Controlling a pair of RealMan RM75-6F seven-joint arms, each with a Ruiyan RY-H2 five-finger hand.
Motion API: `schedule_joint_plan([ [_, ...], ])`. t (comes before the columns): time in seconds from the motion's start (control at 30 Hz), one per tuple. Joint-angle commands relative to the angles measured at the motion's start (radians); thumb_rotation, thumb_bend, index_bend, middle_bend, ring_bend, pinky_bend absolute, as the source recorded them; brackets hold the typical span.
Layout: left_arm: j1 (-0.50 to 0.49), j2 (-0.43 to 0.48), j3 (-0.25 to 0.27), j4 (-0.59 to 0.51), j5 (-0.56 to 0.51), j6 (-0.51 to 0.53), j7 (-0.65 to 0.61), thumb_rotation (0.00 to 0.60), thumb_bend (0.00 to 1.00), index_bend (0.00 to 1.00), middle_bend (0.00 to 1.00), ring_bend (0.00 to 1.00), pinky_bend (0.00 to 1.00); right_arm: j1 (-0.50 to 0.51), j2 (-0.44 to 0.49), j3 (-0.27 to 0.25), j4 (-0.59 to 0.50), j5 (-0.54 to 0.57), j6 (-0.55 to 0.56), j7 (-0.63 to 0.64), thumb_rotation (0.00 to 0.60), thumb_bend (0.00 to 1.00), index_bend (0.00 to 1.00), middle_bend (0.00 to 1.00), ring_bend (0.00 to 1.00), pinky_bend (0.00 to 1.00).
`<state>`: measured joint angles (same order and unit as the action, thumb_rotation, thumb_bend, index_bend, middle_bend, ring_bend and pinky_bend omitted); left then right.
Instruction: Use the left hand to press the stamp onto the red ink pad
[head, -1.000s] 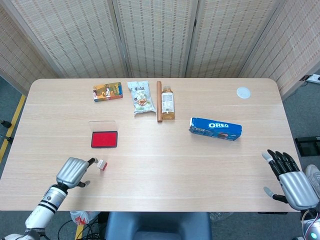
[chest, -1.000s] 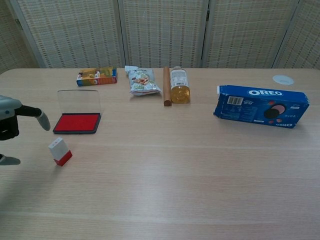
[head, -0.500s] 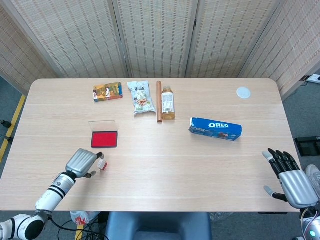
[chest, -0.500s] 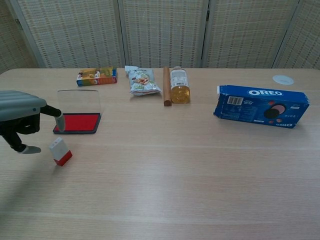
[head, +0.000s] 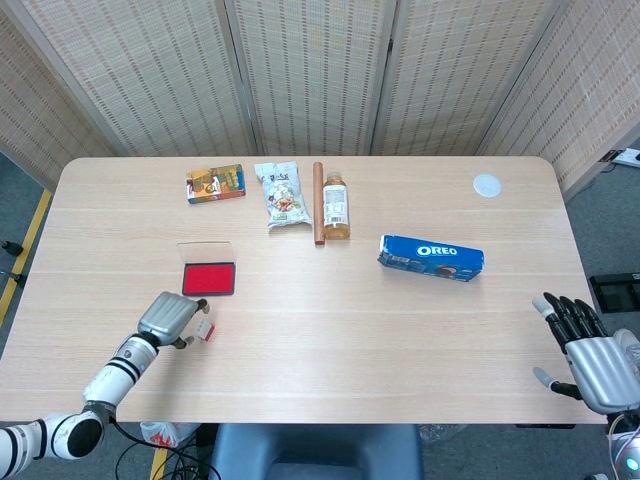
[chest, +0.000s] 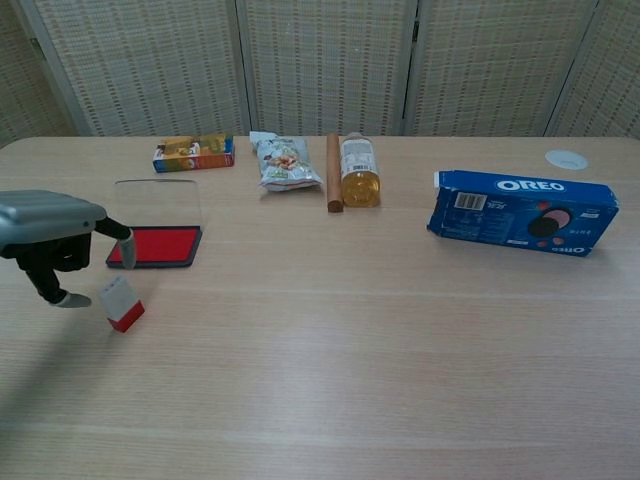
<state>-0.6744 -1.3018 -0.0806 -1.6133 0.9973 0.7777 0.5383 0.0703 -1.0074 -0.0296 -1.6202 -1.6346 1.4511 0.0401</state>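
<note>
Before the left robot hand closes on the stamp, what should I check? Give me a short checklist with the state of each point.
1. Stamp stands on the table, tilted, red end down: ok.
2. Left robot hand is at the stamp, fingers apart on either side: ok in the chest view.
3. Stamp already held: not ok, the chest view shows a gap at the fingertip.
4. Red ink pad open, lid raised, red surface bare: ok.
5. Path from stamp to pad free of other things: ok.
6. Right robot hand open at the far table edge, out of the way: ok.
</note>
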Motion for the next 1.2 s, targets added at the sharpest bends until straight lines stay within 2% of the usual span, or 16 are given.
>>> schedule_joint_plan([
  [0.03, -0.007, 0.002, 0.015, -0.011, -0.023, 0.018, 0.01, 0.6, 0.31, 0.36, 1.0, 0.93, 0.92, 0.003, 0.0, -0.002, 0.002, -0.003, -0.005, 0.003, 0.6, 0.21, 0.0, 0.0, 0.0, 0.0],
  [0.43, -0.034, -0.054, 0.035, 0.032, -0.081, 0.034, -0.003, 0.6, 0.31, 0.37, 1.0, 0.92, 0.92, -0.002, 0.006, -0.011, 0.012, -0.027, 0.016, 0.02, 0.6, 0.21, 0.0, 0.0, 0.0, 0.0],
  [1.0, -0.063, -0.075, 0.06, 0.041, -0.111, 0.049, -0.002, 0.6, 0.31, 0.41, 1.0, 0.92, 0.92, -0.009, 0.007, -0.01, 0.018, -0.031, 0.037, 0.028, 0.6, 0.21, 0.0, 0.0, 0.0, 0.0],
  [1.2, -0.072, -0.087, 0.064, 0.057, -0.11, 0.046, -0.012, 0.6, 0.31, 0.47, 1.0, 0.92, 0.92, -0.013, 0.006, -0.011, 0.021, -0.036, 0.047, 0.03, 0.6, 0.21, 0.0, 0.0, 0.0, 0.0],
])
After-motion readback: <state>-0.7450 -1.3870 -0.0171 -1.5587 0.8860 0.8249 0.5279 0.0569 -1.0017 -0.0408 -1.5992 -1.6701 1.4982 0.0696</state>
